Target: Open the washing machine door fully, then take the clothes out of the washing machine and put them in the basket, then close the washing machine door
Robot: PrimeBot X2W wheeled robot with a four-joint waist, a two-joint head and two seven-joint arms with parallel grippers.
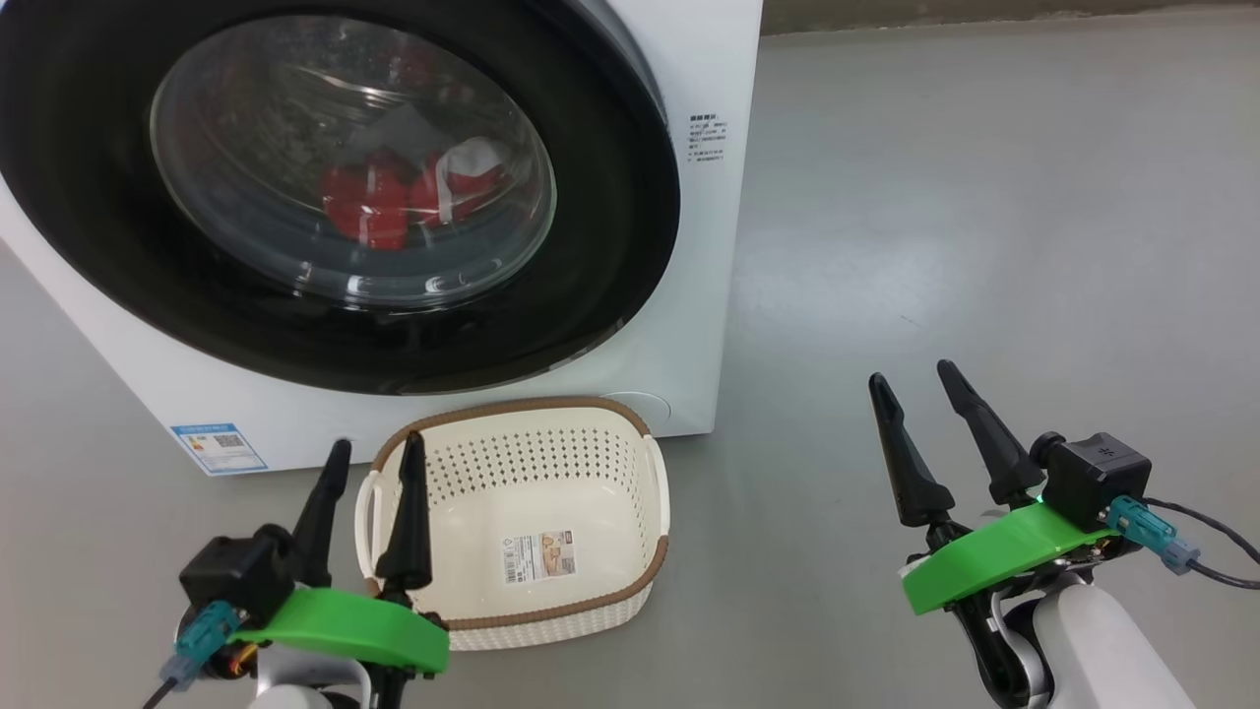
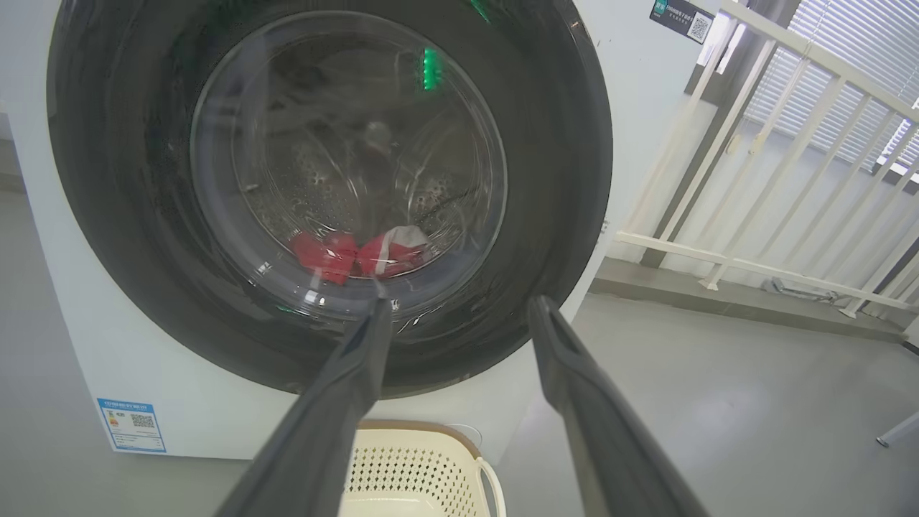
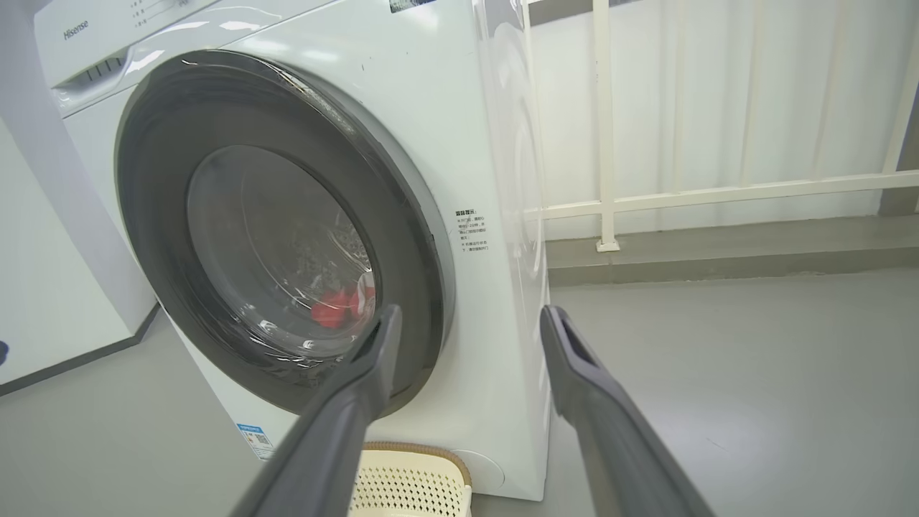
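Both arms sit low and well apart. The left pincer [image 1: 376, 443] and the right pincer [image 1: 912, 374] point forward, their long dark fingers spread wide, empty.

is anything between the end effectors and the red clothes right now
Yes. The washing machine door looks shut and stands between the clothes inside and both the left end effector and the right end effector, which are open and apart from it. The same door does not block the way down to the basket.
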